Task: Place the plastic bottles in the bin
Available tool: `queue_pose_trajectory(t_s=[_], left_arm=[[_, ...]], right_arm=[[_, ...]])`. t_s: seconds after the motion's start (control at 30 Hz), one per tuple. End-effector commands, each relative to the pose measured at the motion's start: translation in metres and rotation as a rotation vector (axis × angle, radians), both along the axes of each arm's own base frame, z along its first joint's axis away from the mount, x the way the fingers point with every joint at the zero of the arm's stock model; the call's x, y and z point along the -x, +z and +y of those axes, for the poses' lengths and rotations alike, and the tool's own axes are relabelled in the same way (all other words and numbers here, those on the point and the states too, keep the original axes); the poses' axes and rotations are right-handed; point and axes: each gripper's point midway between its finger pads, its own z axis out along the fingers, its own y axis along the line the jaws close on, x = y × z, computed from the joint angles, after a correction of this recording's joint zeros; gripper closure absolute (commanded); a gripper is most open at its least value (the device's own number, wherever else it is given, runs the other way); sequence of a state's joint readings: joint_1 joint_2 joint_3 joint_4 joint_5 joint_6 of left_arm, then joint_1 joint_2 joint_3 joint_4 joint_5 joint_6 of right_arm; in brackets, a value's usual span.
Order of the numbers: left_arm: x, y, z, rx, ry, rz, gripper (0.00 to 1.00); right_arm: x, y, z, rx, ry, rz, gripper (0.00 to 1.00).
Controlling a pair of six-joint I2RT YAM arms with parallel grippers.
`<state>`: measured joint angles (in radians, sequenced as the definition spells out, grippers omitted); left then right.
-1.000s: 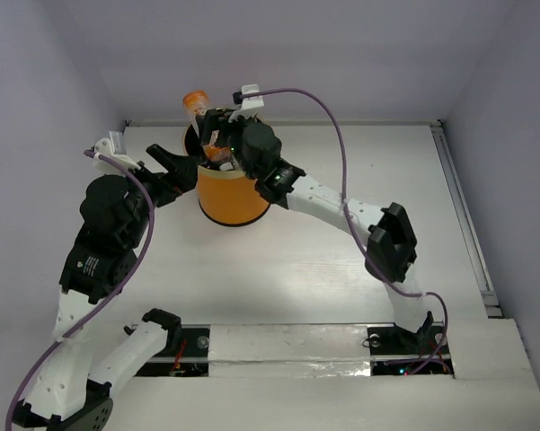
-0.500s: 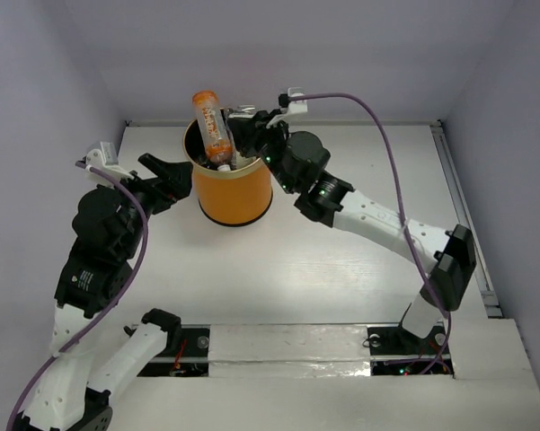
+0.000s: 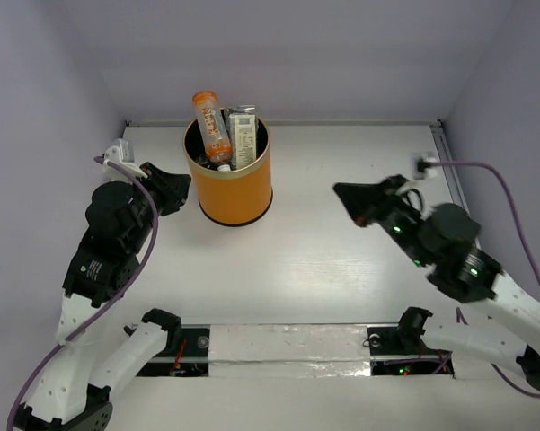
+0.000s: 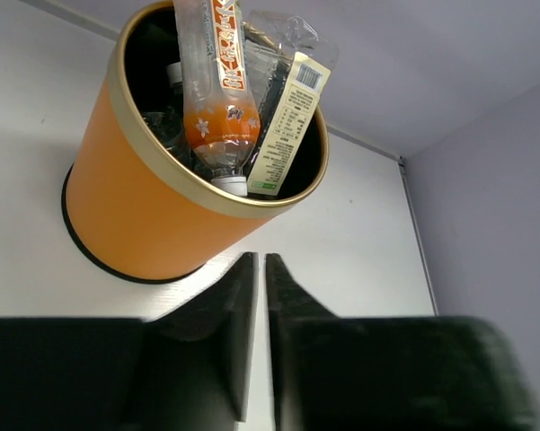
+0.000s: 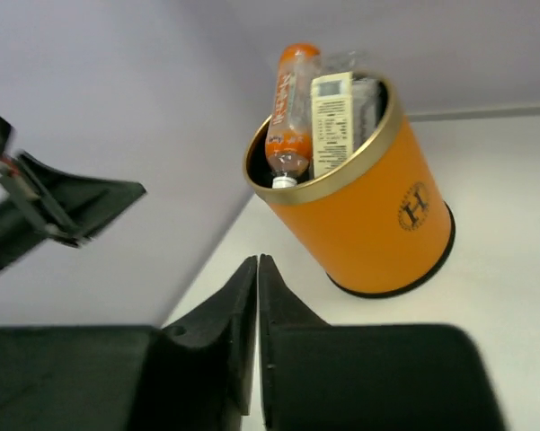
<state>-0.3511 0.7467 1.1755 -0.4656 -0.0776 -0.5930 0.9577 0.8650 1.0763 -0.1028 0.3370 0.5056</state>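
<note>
The orange bin [image 3: 236,190] with its gold rim stands at the back left of the table, also seen as the bin [image 4: 139,215] and the bin [image 5: 377,215]. An orange bottle [image 3: 211,126] sticks out of it cap down, next to a clear packet with a pale yellow label [image 3: 243,139]; darker bottles lie deeper inside. The same orange bottle [image 4: 217,90] and pale-label packet [image 4: 287,117] show from the left wrist. My left gripper [image 3: 176,184] sits just left of the bin, shut and empty. My right gripper [image 3: 346,195] hovers well right of the bin, shut and empty.
A raised rail [image 3: 463,215] runs along the table's right edge. White walls close in the back and sides. The arm bases [image 3: 287,346] sit at the near edge.
The right arm has pulled back from over the bin to the right side, leaving the pale-label packet in the bin. Both grippers have gone from open to shut.
</note>
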Motion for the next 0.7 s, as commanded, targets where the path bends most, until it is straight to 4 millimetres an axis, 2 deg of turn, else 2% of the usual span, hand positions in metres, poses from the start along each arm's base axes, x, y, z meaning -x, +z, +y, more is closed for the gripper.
queue_pose_trajectory(t_s=[0.0,0.03,0.07,0.1,0.13,0.17,0.27,0.4,0.47,0.67], left_arm=[[0.011,0.018,0.001,0.004,-0.021,-0.049,0.88],[0.013,0.017,0.0,0.01,-0.03,-0.051,0.78],[0.015,0.017,-0.003,0.022,-0.047,-0.05,0.58],[0.016,0.018,-0.004,0.03,-0.054,-0.056,0.48],[0.017,0.018,-0.006,0.036,-0.063,-0.057,0.4],[0.017,0.019,-0.007,0.042,-0.067,-0.057,0.04],[0.016,0.02,-0.013,0.045,-0.097,-0.05,0.01],[0.014,0.019,-0.013,0.055,-0.087,-0.039,0.01],[0.014,0.015,-0.013,0.058,-0.088,-0.033,0.01],[0.017,0.003,-0.013,0.061,-0.09,-0.008,0.01]], right_arm=[[0.018,-0.043,-0.063,0.061,-0.139,0.125,0.84],[0.029,-0.036,-0.085,0.011,-0.165,0.113,0.74],[0.032,-0.04,-0.096,-0.02,-0.192,0.14,0.48],[0.036,-0.04,-0.108,-0.04,-0.217,0.148,0.35],[0.041,-0.041,-0.128,-0.065,-0.263,0.15,0.26],[0.043,-0.04,-0.136,-0.097,-0.284,0.159,0.14],[0.048,-0.032,-0.161,-0.147,-0.347,0.152,0.02],[0.047,-0.025,-0.179,-0.126,-0.424,0.143,0.01],[0.046,-0.023,-0.181,-0.115,-0.433,0.139,0.01],[0.042,-0.028,-0.168,-0.103,-0.409,0.155,0.01]])
